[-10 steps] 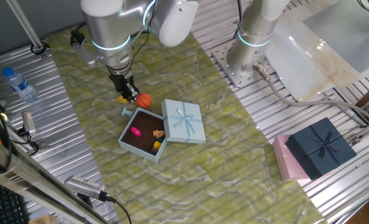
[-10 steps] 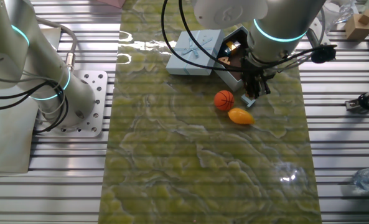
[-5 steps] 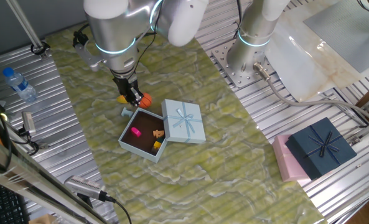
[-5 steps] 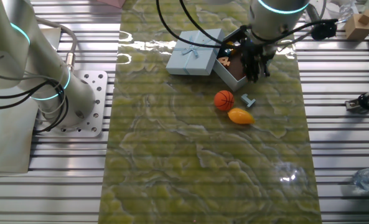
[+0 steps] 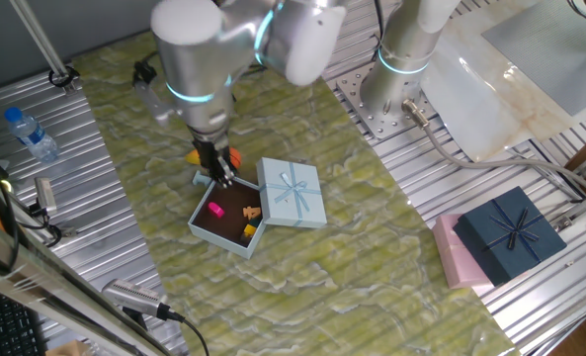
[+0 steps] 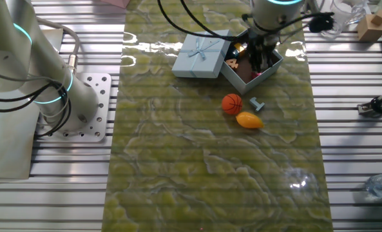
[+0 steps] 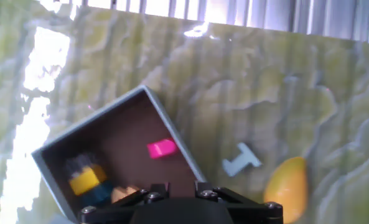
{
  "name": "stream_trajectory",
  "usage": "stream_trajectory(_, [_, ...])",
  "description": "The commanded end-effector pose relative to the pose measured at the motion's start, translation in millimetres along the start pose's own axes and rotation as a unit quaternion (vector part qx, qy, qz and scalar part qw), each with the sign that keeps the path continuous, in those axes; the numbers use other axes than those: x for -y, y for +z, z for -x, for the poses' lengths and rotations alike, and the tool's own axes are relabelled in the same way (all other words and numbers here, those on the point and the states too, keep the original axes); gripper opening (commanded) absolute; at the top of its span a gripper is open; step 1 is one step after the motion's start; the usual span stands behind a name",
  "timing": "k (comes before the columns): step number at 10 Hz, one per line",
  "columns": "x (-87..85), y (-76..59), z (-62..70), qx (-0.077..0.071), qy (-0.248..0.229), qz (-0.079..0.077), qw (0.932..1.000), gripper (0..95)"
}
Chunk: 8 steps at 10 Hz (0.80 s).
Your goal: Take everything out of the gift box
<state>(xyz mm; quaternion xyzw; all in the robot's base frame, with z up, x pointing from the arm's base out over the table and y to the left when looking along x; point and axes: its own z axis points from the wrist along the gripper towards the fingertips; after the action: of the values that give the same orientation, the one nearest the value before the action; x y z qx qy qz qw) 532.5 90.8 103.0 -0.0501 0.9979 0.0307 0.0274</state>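
Gripper (image 5: pixel 219 176) is hanging over the near rim of the gift box (image 5: pixel 206 228); whether the fingers are apart or together, I cannot tell. Judgement: centre over the magenta piece (image 7: pixel 162 148), descend clear of the wall. Box, sitting on the tabletop (image 5: pixel 352 267) beside its lid (image 5: pixel 293 192), is holding the magenta piece and small yellow and orange bits (image 7: pixel 88 178). Basketball (image 6: pixel 232 104) and mango-like fruit (image 6: pixel 248 120) are lying outside.
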Motion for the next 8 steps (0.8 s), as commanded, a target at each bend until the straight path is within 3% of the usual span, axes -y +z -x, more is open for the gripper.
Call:
stream_trajectory(1, [-13.4, 4.5, -5.3, 0.005, 0.014, -0.001, 0.9999, 19.0])
stream_trajectory(3, [-25.2, 8.7, -8.4, 0.014, 0.025, -0.001, 0.9996, 19.0])
stream_trajectory(5, [-31.8, 15.9, -11.1, 0.013, 0.026, 0.006, 0.9996, 19.0])
stream_trajectory(8, [-44.2, 42.3, -10.9, 0.015, 0.035, 0.004, 0.9992, 19.0])
